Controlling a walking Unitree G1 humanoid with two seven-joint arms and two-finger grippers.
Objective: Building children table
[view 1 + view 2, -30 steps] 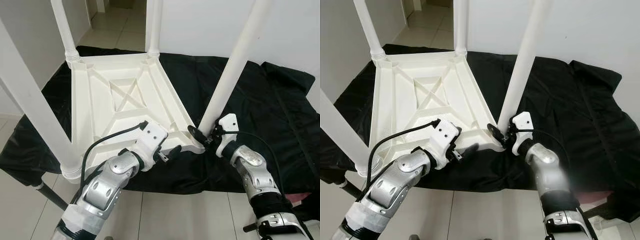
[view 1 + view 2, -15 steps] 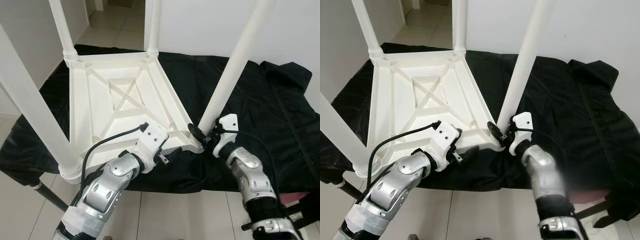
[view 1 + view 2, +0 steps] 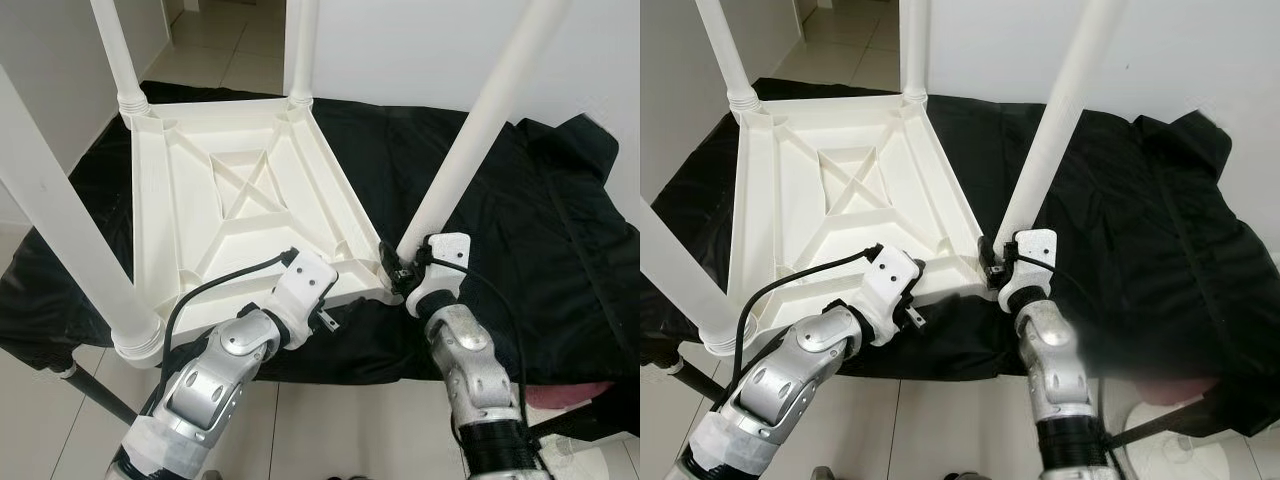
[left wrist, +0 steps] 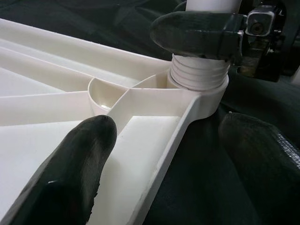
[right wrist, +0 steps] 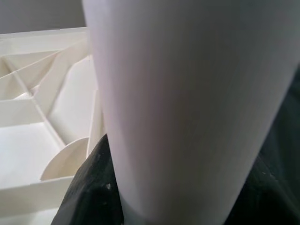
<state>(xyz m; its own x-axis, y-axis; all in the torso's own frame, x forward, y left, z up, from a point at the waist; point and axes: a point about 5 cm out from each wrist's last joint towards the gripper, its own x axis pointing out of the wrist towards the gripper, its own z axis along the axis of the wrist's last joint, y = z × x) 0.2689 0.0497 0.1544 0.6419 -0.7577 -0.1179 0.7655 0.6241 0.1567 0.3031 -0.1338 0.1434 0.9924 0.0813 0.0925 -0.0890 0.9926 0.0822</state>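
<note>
At the near right corner of the upturned table top point(image 3: 225, 190), about 4 o'clock in the head views: right gripper point(image 3: 402, 275), fingers closed around the base of the near right leg point(image 3: 470, 140), just above its threaded collar point(image 4: 197, 75). One right finger point(image 4: 197, 28) crosses the leg in the left wrist view.

Left gripper point(image 4: 159, 154): fingers spread, one finger point(image 4: 70, 164) lying on the table's ribbed underside, the other over the black cloth point(image 3: 520, 210), the table edge between them. No firm pinch visible.

Table top: white plastic, underside up on the cloth, four legs standing, the far pair at 11 and 12 o'clock.

Judged step: seating or tightening this leg. Advice: keep the leg square to its socket, turn without levering sideways, and let the left gripper press the frame down against rotation.
</note>
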